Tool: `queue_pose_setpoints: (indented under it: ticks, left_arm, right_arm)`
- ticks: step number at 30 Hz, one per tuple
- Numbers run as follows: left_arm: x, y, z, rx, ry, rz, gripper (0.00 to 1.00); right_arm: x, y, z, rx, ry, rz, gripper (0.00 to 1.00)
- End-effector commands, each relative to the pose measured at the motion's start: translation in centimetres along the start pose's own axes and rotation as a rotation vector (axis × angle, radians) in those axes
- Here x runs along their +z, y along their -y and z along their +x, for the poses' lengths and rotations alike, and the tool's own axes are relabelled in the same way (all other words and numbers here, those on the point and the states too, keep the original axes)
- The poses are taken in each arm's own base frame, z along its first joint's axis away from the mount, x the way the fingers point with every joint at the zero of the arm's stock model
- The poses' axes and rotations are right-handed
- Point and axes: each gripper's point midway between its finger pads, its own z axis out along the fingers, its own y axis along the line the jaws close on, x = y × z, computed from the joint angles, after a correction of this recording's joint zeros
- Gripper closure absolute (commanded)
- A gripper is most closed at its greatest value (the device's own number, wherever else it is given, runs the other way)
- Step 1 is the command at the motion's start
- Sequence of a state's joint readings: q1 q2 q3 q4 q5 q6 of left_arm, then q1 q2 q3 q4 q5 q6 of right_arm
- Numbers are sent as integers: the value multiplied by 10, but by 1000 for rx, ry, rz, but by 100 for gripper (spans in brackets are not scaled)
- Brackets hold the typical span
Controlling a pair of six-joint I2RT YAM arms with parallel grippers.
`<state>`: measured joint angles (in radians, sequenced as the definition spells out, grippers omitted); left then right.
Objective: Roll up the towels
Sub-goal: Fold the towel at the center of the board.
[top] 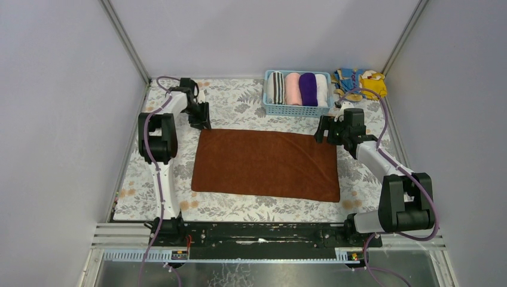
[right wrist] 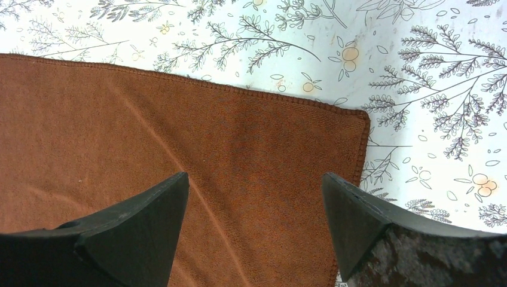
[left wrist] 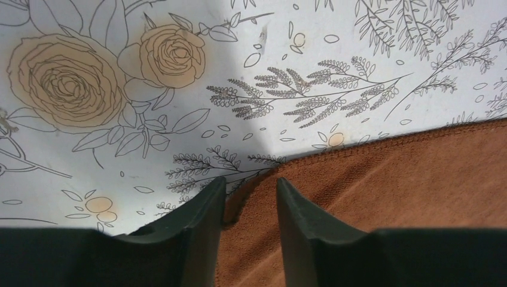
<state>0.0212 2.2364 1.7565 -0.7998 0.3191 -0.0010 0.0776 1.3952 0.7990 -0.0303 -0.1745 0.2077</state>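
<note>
Rust-brown towel (top: 266,164) lies flat mid-table, the left gripper (left wrist: 250,179), narrowly parted, straddling its far-left corner and the right gripper (right wrist: 254,175) gaping wide over its far-right corner. Purple towel (top: 308,89) sits rolled in the blue basket (top: 296,110).

The table (top: 239,206) has a white covering printed with grey leafy sprigs and tan roses, and the roses show mostly along its left side. A rust-brown towel (top: 266,164) lies spread flat across the middle, its long side running left to right. Its edges are nearly straight and its far right corner lies flat on the print. Near its far edge, a light blue slotted basket (top: 297,110) stands on the table. A yellow-and-blue patterned cloth (top: 365,81) lies crumpled in the far right corner, just beside the basket
</note>
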Motion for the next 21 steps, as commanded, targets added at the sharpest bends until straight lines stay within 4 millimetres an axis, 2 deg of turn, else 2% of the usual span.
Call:
queue_pose_setpoints:
  ticks: [1,4,9,13,18,21]
  left_arm:
    - [6,3,6,12,-37,25,68]
    - [4,-1,6,10,-40,1,79]
    - [1,-2,3,2,-29,10,91]
    - [1,-5,4,-6,-33,6,100]
    - [4,-9,2,-6,-35,-18,100]
    - [5,-13,2,-13,-39,-40,100]
  right_arm:
    - [-3,5,-24,-43,74,28,12]
    - [0,13,-27,-82,58,68,12]
    - [9,27,-35,-174,20,108,11]
    - [23,29,-27,-229,-51,21,17]
    - [34,30,-24,-258,-118,-84,23]
    - [45,43,-14,-247,-200,-78,30]
